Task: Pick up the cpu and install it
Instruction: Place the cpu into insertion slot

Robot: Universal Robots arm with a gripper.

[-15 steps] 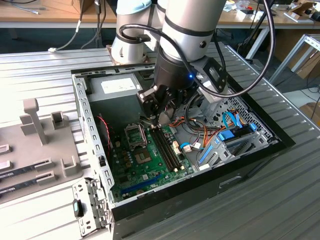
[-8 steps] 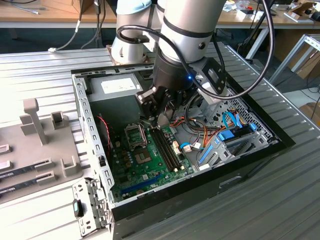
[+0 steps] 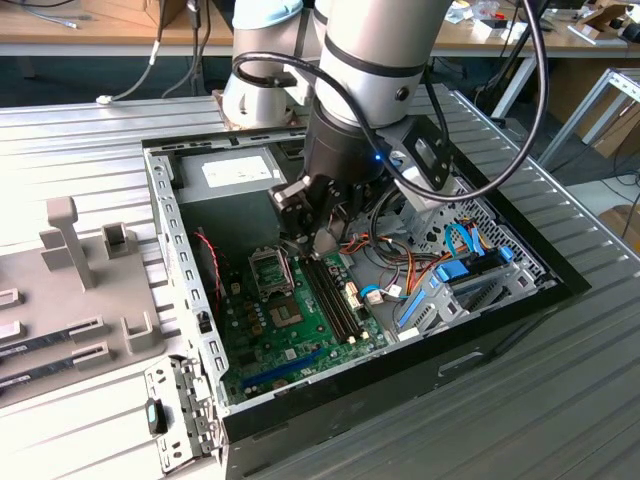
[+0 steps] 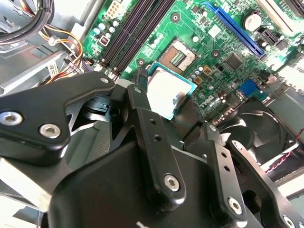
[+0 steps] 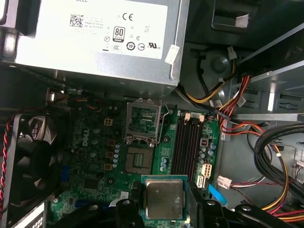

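The cpu, a small silvery square chip with a thin green rim, hangs above the green motherboard with my gripper shut on it, one black finger on each side. In the second wrist view the cpu sits between the fingers, a short way from the bare socket. In the first wrist view the socket lies just beyond the chip, its metal frame flipped back. In the exterior view my gripper is low inside the open computer case, next to the socket.
A grey power supply sits in the case's back left corner. A black fan stands beside the board. Memory slots and bundled cables lie close to the socket. Blue drive brackets sit inside the case at its right, and grey fixtures lie outside to its left.
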